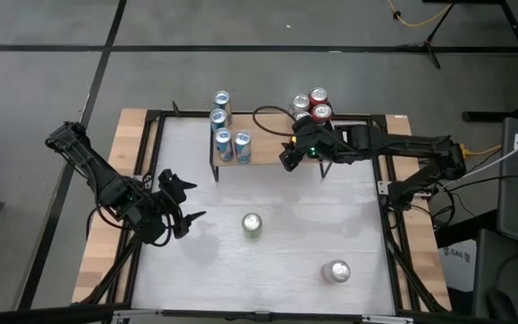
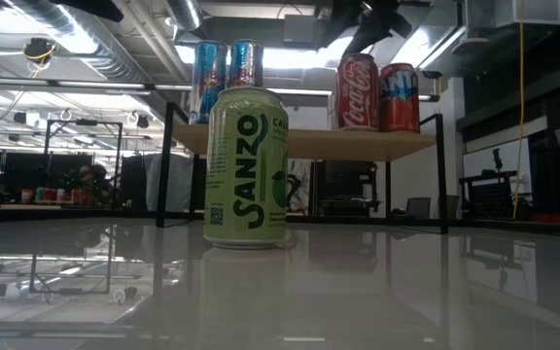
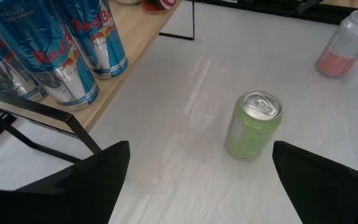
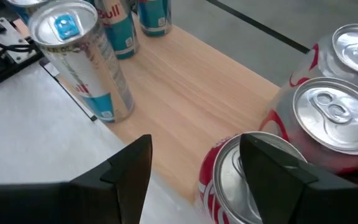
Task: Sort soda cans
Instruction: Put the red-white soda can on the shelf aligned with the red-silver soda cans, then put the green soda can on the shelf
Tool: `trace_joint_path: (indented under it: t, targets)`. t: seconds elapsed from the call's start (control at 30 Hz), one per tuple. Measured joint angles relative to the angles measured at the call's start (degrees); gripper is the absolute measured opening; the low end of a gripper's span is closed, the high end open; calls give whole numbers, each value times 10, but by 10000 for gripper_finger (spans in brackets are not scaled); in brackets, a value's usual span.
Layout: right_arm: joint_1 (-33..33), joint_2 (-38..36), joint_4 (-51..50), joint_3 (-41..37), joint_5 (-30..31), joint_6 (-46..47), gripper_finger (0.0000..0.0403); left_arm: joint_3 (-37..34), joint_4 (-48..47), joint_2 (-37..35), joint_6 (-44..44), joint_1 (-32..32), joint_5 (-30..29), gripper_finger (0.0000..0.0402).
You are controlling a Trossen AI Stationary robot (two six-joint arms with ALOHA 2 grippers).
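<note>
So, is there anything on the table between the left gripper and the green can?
No. In the left wrist view only bare white tabletop lies between the open left gripper and the upright green can; the high view agrees.

"SANZO" on the green can (image 2: 247, 167), "Coca-Cola" on a red can (image 2: 358, 92), "Red Bull" on blue cans (image 3: 61, 53)

High view: overhead, facing straight down, far enough to take in the whole table (image 1: 268, 261) and both arms. Low view: at tabletop height, facing level across the table toward the shelf (image 2: 304, 143) and the room behind; the green can (image 2: 247, 167) stands close before the lens. Left wrist view: angled down, near the same green can (image 3: 253, 125) and the shelf edge. Right wrist view: very close above the shelf (image 4: 191, 81). All four views share the shelf.
</note>
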Motion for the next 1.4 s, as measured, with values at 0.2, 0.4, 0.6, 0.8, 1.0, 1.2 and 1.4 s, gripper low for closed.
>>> trace_joint_path:
  t: [0.2,0.4,0.6,0.8,1.0,1.2,1.4]
  targets:
    - [0,0,-2,0,1,-1,232,0,2,0,0,0,1,386]
    - [0,-7,8,2,1,-8,232,0,4,0,0,0,2,386]
    - [1,-8,28,30,-63,-46,232,0,4,0,0,0,2,386]
    - [1,-8,113,34,-237,-82,232,0,4,0,0,0,2,386]
    - [26,1,185,35,-291,-85,232,0,3,0,0,0,2,386]
    - [39,3,223,35,-277,-85,232,0,3,0,0,0,2,386]
    - [37,3,233,35,-268,-74,232,0,3,0,1,0,2,386]
